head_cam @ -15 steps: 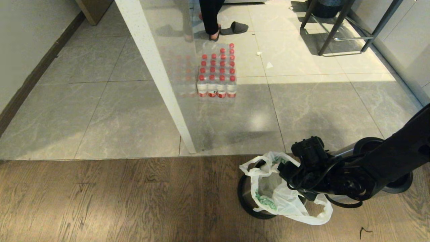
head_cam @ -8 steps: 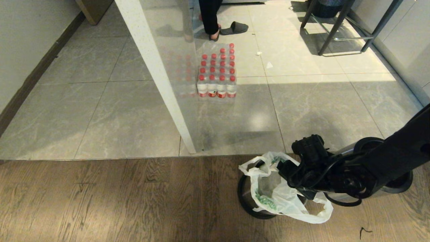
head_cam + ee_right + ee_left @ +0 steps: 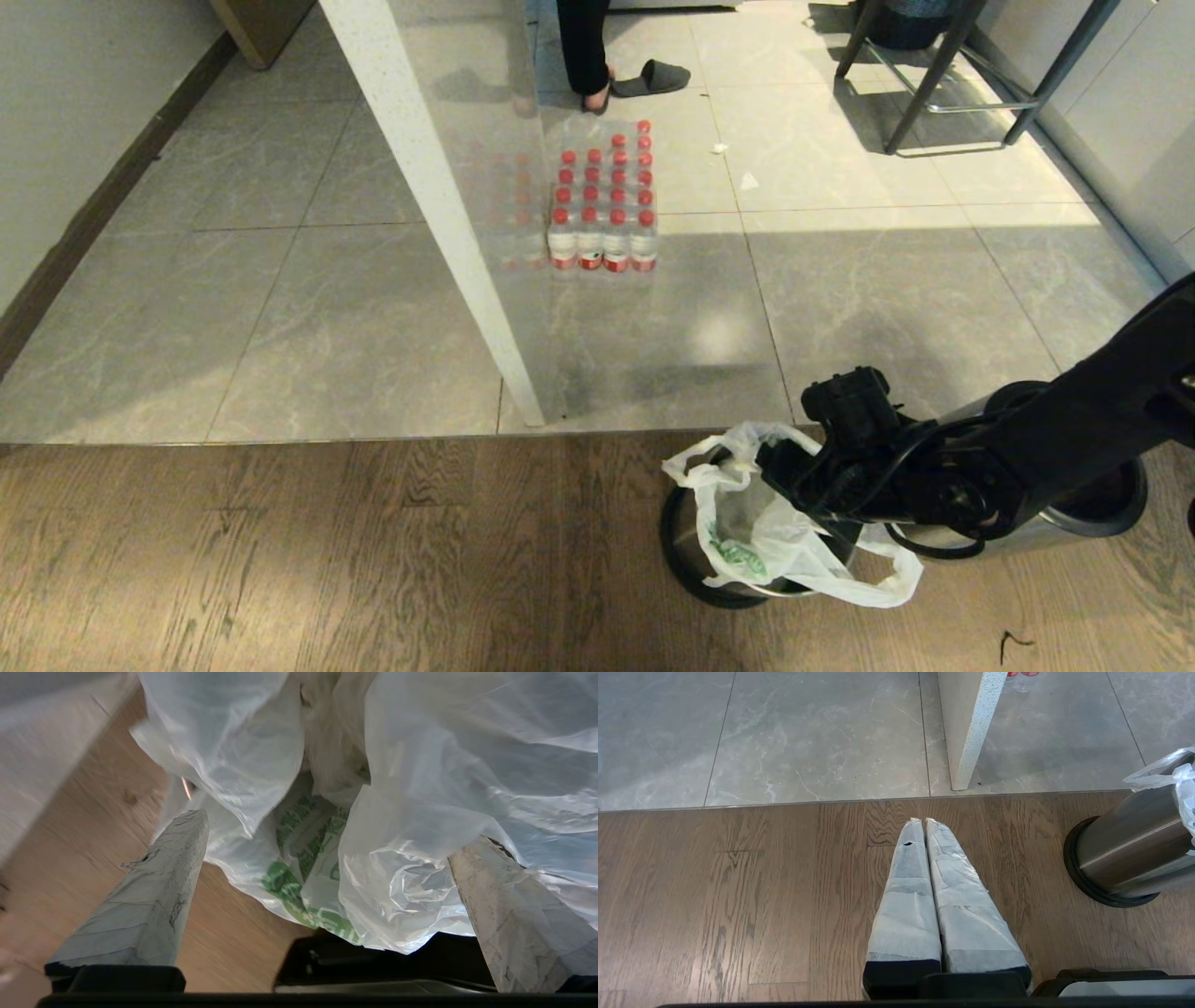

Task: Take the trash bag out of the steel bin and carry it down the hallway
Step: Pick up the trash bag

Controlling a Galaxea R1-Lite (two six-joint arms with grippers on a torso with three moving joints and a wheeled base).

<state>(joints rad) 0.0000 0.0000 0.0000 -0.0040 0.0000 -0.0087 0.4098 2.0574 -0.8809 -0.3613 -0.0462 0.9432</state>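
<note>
The trash bag [image 3: 747,537], thin white plastic with green print, sits in the steel bin [image 3: 680,560] on the wood floor, its edges and one loop handle [image 3: 887,583] hanging over the rim. My right gripper [image 3: 331,830] is at the bag's mouth, open wide, with crumpled bag plastic [image 3: 411,826] between its taped fingers [image 3: 154,891]. In the head view the right arm [image 3: 943,467] reaches in from the right over the bin. My left gripper [image 3: 922,821] is shut and empty, parked over bare wood, with the bin [image 3: 1129,849] off to its side. The hallway tiles [image 3: 355,327] begin beyond the wood.
A white wall corner [image 3: 439,215] meets the floor just ahead. A pack of red-capped bottles [image 3: 602,201] stands on the tiles. A person's leg [image 3: 583,47] and a slipper [image 3: 653,77] are farther back, beside stool legs [image 3: 934,84]. A second steel bin [image 3: 1083,509] stands behind my right arm.
My right gripper has shifted slightly left and further over the bag's mouth. The bag has crumpled a little and its hanging loop has drawn in. The left arm has not moved.
</note>
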